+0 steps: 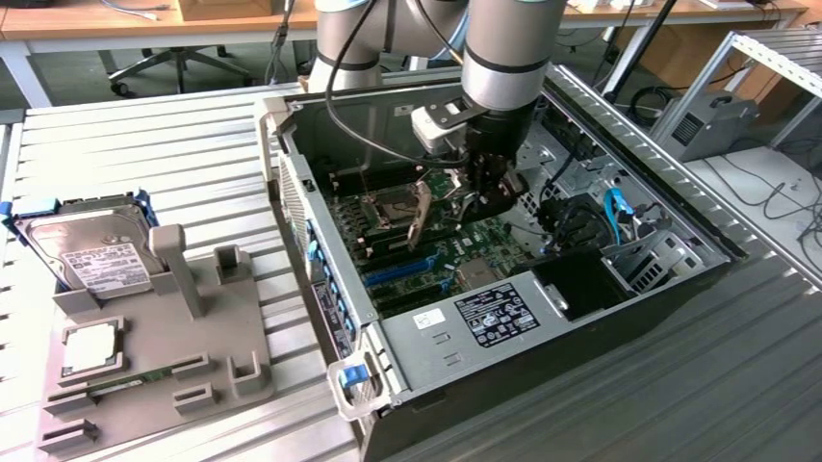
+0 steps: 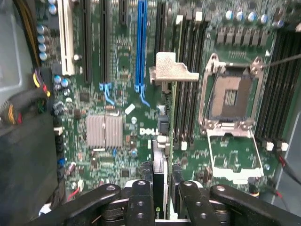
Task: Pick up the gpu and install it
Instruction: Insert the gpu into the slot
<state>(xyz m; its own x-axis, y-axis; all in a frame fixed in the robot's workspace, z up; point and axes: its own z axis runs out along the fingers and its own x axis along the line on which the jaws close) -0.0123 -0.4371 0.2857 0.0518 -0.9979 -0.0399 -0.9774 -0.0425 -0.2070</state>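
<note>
Now gpu (image 2: 162, 155) edge-on between jaws, above motherboard (image 2: 117, 84) slots.

Cables (image 1: 584, 226) crowding case (image 1: 385, 356) interior

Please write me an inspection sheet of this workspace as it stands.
Surface: ribbed metal table, open computer case lying on it.
Job's things: gpu held edge-on between the fingers above the motherboard, near the blue slot; not seated.
Clutter: grey parts holder with hard drive and a processor.
Grippers: gripper closed on the gpu, inside the case.
Cables: black cable along the arm; blue cable in the case.
Surroundings: desks, office chair.
</note>
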